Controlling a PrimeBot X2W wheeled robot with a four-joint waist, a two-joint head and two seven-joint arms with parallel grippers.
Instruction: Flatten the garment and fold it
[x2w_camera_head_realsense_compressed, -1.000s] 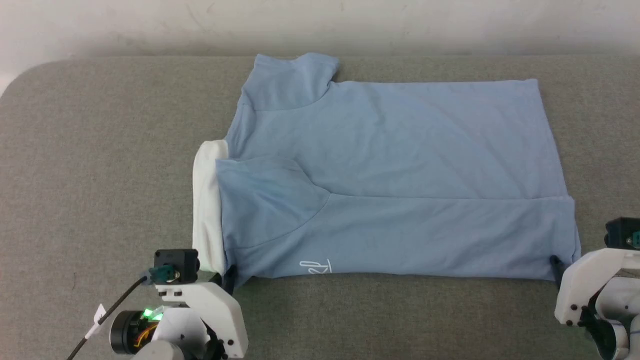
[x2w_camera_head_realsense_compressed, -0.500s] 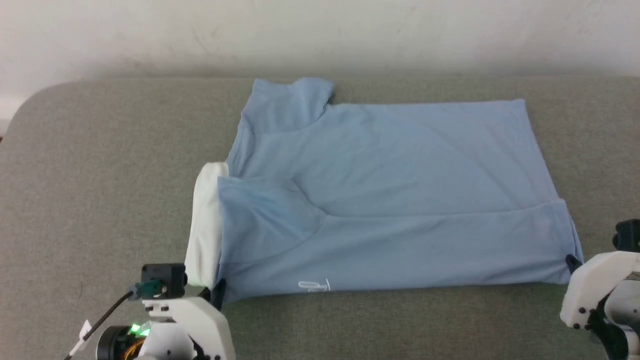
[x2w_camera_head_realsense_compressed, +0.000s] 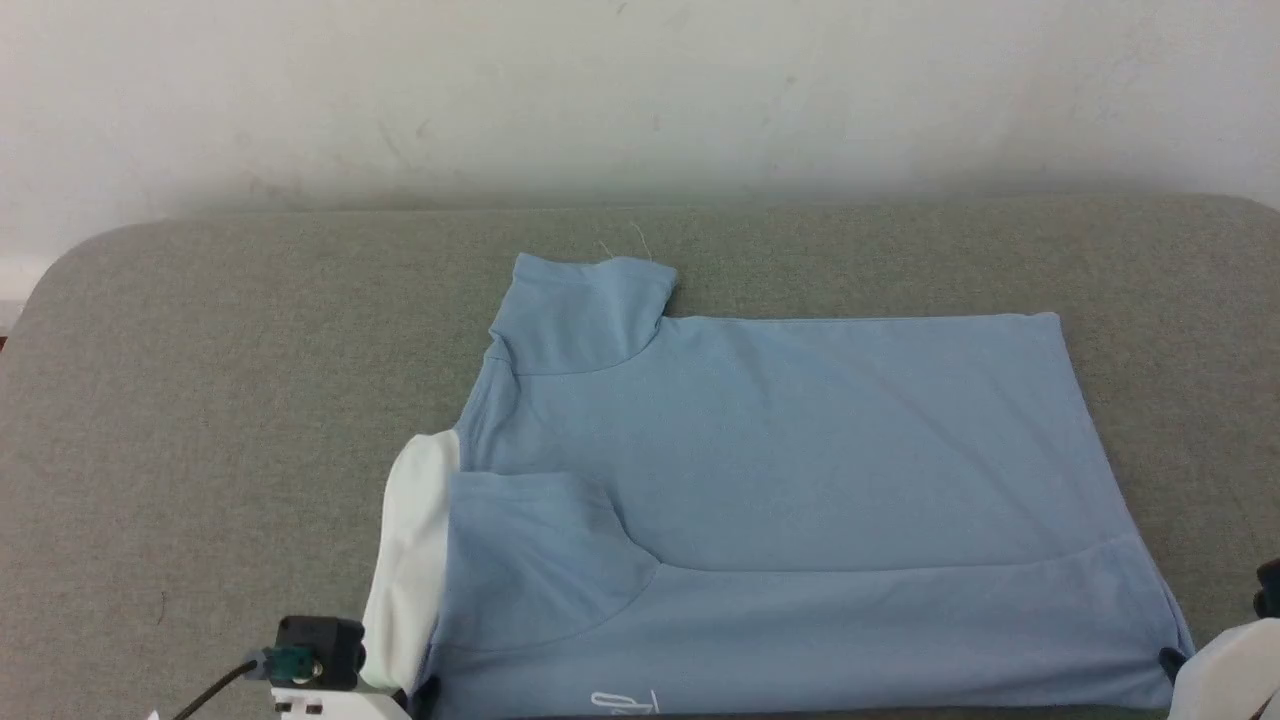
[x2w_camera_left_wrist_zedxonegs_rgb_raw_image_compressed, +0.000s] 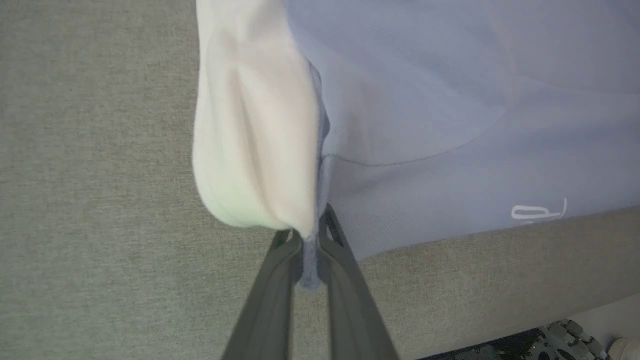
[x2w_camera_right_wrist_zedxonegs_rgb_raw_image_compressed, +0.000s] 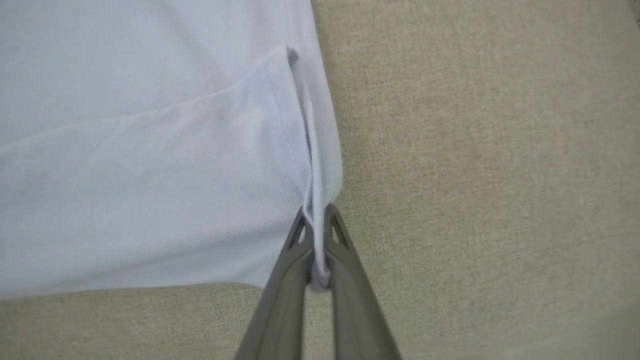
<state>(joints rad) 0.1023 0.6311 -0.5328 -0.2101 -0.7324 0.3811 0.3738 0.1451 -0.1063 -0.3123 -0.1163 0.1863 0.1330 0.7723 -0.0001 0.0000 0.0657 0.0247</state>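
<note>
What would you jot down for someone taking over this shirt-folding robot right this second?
Left gripper: shut on the polo shirt, at its near edge beside the white collar.
Right gripper: shut on the shirt's near hem corner.
The shirt lies flat on the grey fabric surface, collar to the robot's left, hem to its right.
Done: the near long side is folded over the body.
Left: probably fold the far side in, then fold the shirt shorter.
</note>
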